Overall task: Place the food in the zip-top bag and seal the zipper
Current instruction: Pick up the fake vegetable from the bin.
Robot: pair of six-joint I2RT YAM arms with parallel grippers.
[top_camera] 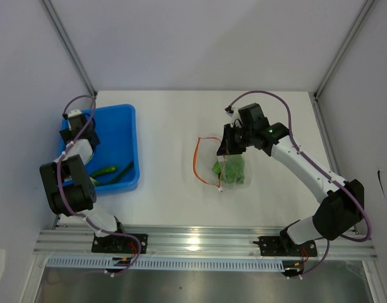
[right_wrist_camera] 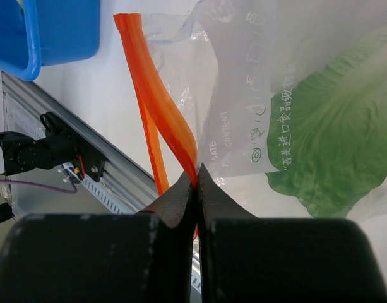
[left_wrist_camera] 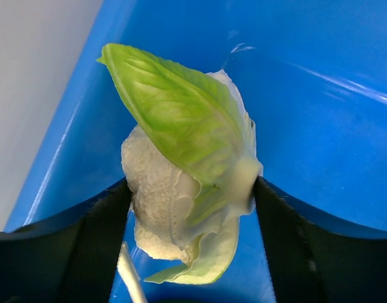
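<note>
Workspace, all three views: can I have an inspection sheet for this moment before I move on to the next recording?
Surface: white table, no spills seen.
Job's things: clear bag mid-table, mouth unsealed, green leaf inside; pale leafy piece, green pepper and stalk in the blue bin.
Clutter: nothing seen.
Grippers: right gripper shut on the bag's orange strip; left gripper in the bin, fingers either side of the leafy piece, grip unclear.
Cables: purple cables looped along both arms, no snag seen.
Surroundings: white walls, metal frame posts, metal rail at the near edge.
</note>
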